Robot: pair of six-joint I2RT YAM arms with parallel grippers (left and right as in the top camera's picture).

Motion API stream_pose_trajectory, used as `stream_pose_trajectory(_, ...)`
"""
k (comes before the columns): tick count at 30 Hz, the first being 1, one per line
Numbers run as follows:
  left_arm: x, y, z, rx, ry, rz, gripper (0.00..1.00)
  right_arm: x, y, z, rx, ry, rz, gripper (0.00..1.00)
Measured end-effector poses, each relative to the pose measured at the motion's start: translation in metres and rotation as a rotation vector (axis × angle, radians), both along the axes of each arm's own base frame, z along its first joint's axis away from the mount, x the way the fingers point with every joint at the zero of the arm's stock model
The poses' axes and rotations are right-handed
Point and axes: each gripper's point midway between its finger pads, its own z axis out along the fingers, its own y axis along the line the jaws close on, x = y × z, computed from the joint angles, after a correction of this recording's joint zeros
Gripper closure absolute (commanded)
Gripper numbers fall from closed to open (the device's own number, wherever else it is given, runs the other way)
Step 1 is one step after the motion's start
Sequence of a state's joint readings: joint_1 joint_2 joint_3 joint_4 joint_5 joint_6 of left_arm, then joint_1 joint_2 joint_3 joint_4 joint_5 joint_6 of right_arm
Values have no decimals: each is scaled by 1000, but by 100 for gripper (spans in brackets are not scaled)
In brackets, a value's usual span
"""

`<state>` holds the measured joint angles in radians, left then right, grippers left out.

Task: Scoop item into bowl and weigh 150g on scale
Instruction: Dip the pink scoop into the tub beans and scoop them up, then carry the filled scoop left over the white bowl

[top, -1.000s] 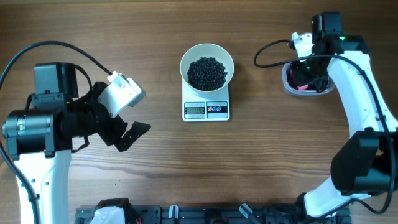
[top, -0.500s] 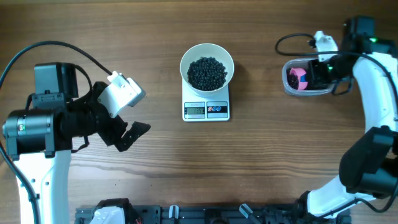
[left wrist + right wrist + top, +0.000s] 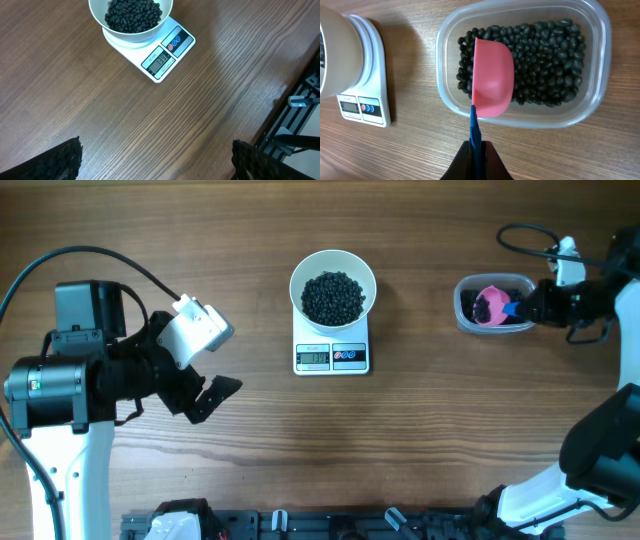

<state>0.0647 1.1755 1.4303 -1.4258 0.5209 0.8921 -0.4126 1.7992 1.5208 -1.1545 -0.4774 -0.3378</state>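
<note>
The right gripper (image 3: 477, 161) is clamped tight on the blue handle (image 3: 475, 127) of the pink scoop (image 3: 492, 80), which is held over the clear tub (image 3: 600, 35), toward its scale-side end. Whether the scoop's hollow faces up, and whether any grains are in it, cannot be told. The item (image 3: 545, 55) covers the tub's floor, and more of it is heaped in the white bowl (image 3: 297, 275), which stands on the scale (image 3: 332, 357), well apart from the tub. The display (image 3: 159, 61) cannot be read with certainty, so a top-up is judged likely. Only a little should be dug up, the scoop carried level, and the grains trickled in while the display is watched. The bowl should not be touched, lest the reading be falsified. Beyond the scale, the left gripper (image 3: 156, 165) is spread wide and holds nothing.
</note>
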Motion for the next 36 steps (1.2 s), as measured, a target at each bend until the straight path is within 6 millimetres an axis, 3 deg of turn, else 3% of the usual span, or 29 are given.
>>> stream_pose_trajectory(6,0,0,0,0,0,0,0,-3,-8,5,61,-16,-41,96)
stream_pose_trajectory(14,0,0,0,0,0,0,0,0,4,13,146,-39,-44,96)
stream_pose_trajectory(23,0,0,0,0,0,0,0,3,27,53,279,-120,-79,96)
stream_pose_trajectory(29,0,0,0,0,0,0,0,5,66,86,327,-177,-30,96)
stream_pose_trajectory(36,0,0,0,0,0,0,0,19,153,117,358,-282,152,96)
